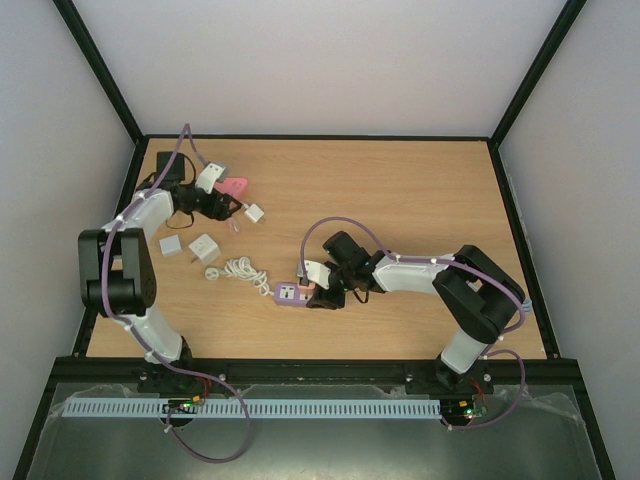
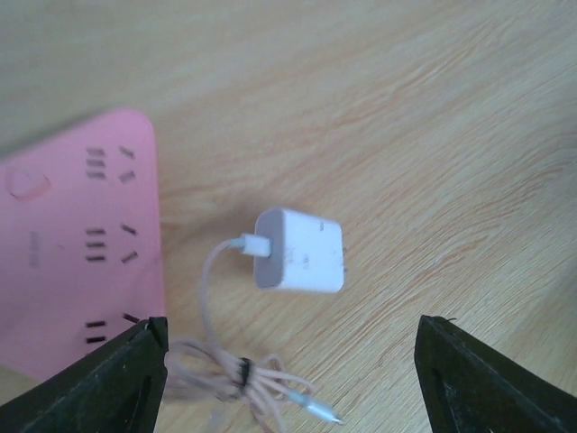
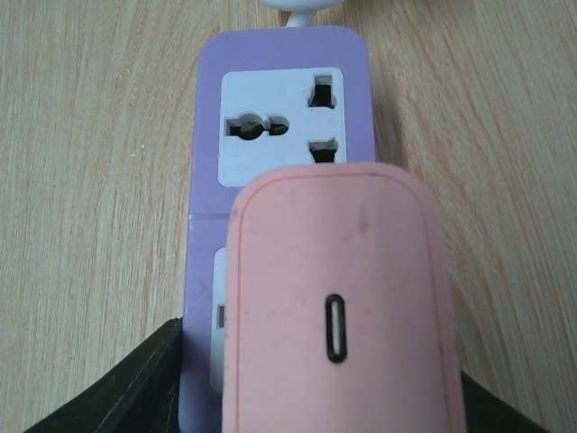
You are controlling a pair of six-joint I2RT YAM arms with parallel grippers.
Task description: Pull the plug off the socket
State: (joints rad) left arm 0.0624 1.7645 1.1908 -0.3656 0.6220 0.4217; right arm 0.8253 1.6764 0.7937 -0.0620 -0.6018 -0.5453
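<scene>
At centre, right pincer (image 1: 318,294) clamps pink plug (image 3: 338,307) in socket (image 3: 279,108); left pincer (image 2: 288,379) gapes over charger (image 2: 297,251) by far-left edge.

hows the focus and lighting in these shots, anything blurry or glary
Top external: even, soft light, faint shadows on the table, no glare. Left wrist: white charger fairly sharp, pink power strip at the left edge soft. Right wrist: pink plug fills the lower frame, close but readable; purple socket strip crisp, no hot spots.
</scene>
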